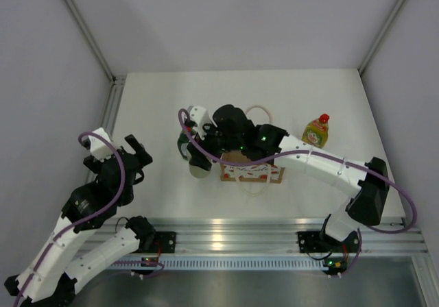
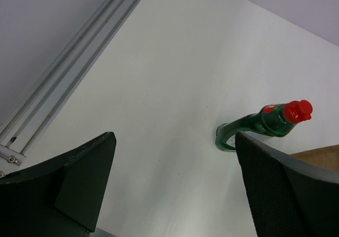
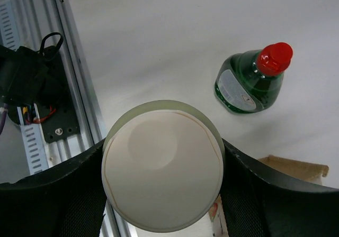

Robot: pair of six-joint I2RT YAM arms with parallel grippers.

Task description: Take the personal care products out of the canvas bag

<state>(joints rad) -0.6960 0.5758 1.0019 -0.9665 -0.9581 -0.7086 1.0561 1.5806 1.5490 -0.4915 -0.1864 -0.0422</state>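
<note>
At 9 o'clock of the canvas bag (image 1: 252, 173), right claw (image 3: 163, 194) pinches the pale bottle (image 3: 161, 163) by its sides over the desk (image 1: 164, 101), likely to set it by the green bottle (image 3: 249, 81) already out; left claw (image 2: 174, 163) spread, idle.

Bright, even light falls from overhead on my white table (image 1: 171, 101); shadows around the canvas bag (image 1: 252, 172) are faint and soft. Nearer than the bag, the aluminium rail (image 1: 226, 226) glares white. Left of the bag, the dark green bottle (image 3: 248, 81) looks sharp, its cap glinting; the pale bottle (image 3: 161, 165), close to my lens, is slightly soft.
</note>
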